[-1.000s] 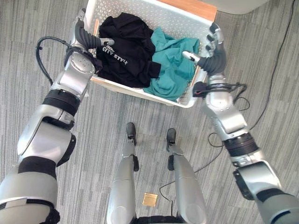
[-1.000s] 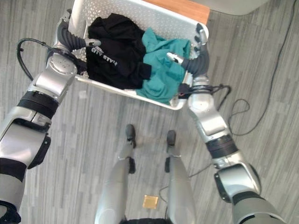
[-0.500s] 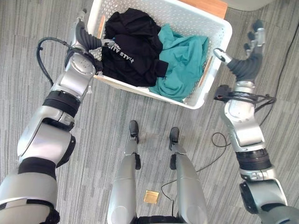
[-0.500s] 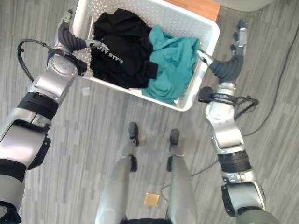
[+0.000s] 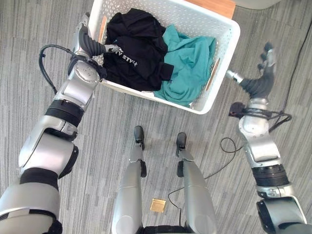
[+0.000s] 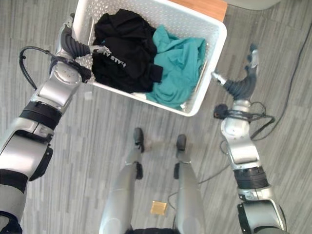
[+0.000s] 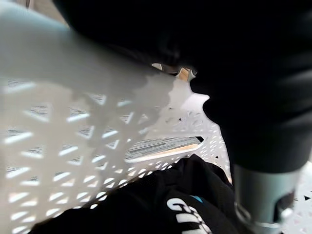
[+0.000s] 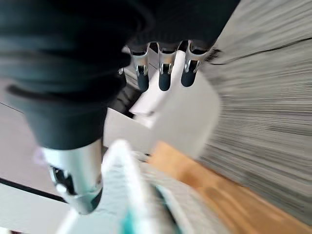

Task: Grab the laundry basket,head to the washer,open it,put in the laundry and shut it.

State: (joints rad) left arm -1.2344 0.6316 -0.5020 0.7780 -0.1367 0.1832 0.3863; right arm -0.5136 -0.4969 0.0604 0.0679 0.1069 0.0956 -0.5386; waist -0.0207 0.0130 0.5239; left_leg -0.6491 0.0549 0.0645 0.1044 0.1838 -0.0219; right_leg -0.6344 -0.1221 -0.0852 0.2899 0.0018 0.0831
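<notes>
A white perforated laundry basket point(image 5: 146, 94) stands on the grey floor with a black garment point(image 5: 134, 46) and a teal garment point(image 5: 189, 61) inside. My left hand point(image 5: 89, 43) is at the basket's left wall, thumb inside over the black garment point(image 7: 161, 204), fingers down the outside, straddling the wall point(image 7: 58, 126) with the hand open. My right hand point(image 5: 259, 83) hangs to the right of the basket, clear of its right wall, open with fingers point(image 8: 164, 73) straight and nothing in it.
An orange wooden board point(image 5: 214, 6) lies just behind the basket, with a pale white object point(image 5: 258, 4) beyond it. A thin black cable point(image 5: 298, 46) runs across the floor at the far right. A small golden square point(image 5: 156, 205) lies on the floor nearby.
My right hand has let go of the basket's right wall and swung out to the right, fingers spread. The left hand stays on the left wall.
</notes>
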